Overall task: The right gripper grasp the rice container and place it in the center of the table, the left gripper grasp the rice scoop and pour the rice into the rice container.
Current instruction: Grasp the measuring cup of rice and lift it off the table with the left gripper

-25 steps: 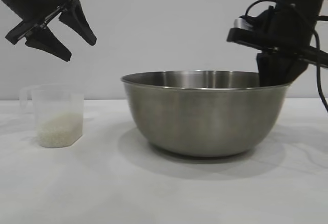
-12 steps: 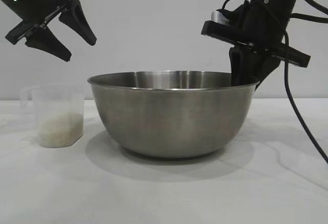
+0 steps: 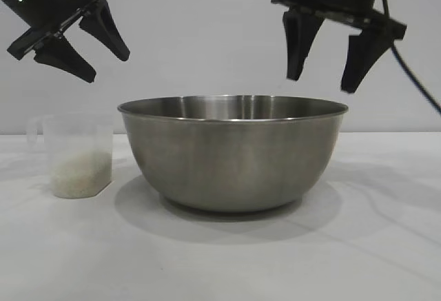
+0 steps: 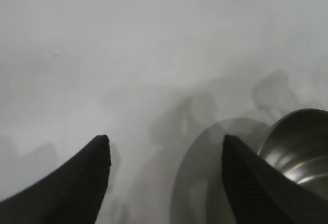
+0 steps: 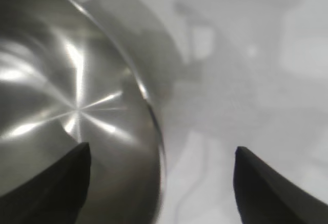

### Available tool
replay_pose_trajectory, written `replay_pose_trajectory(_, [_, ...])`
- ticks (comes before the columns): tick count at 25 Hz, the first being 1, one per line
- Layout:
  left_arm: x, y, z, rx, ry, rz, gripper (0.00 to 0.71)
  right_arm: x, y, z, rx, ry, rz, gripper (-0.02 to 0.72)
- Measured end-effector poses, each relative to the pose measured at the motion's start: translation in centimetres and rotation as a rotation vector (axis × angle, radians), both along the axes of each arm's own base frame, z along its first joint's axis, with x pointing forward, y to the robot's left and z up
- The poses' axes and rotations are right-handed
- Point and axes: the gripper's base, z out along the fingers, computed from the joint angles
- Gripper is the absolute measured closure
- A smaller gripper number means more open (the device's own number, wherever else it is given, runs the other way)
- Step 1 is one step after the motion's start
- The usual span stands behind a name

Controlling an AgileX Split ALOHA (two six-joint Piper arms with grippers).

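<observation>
The steel bowl (image 3: 232,153) stands mid-desk (image 3: 220,260), placed. My right end effector (image 3: 324,79) hangs apart above it. The rice scoop (image 3: 74,155) awaits my left end effector (image 3: 107,67), also apart.

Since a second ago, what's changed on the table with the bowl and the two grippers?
The right gripper dragged the rice container leftward toward the table's middle, let go of its rim, and rose clear above it with fingers open. The left gripper stayed open above the rice scoop, which kept its place with the rice inside.
</observation>
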Motion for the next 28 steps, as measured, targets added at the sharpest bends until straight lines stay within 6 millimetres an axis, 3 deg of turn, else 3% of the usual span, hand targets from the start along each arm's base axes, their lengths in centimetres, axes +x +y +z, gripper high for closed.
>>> replay_pose_trajectory(4, [0.0, 0.0, 0.0, 0.000, 0.000, 0.000, 0.249, 0.0, -2.7, 1.5, 0.000, -0.035, -0.071, 0.193])
replay_pose_trajectory(8, [0.0, 0.0, 0.0, 0.000, 0.000, 0.000, 0.249, -1.6, -3.6, 5.2, 0.018, -0.119, -0.106, 0.193])
replay_pose_trajectory(13, [0.0, 0.0, 0.0, 0.000, 0.000, 0.000, 0.249, -4.8, -4.1, 10.7, 0.049, -0.255, -0.107, 0.193])
replay_pose_trajectory(20, [0.0, 0.0, 0.0, 0.000, 0.000, 0.000, 0.249, -11.3, -5.0, 17.9, 0.091, -0.459, -0.106, 0.193])
replay_pose_trajectory(24, [0.0, 0.0, 0.0, 0.000, 0.000, 0.000, 0.249, -15.3, -5.6, 19.2, 0.100, -0.505, -0.105, 0.193])
replay_pose_trajectory(28, [0.0, 0.0, 0.0, 0.000, 0.000, 0.000, 0.249, -19.7, -6.3, 17.9, 0.097, -0.487, -0.105, 0.193])
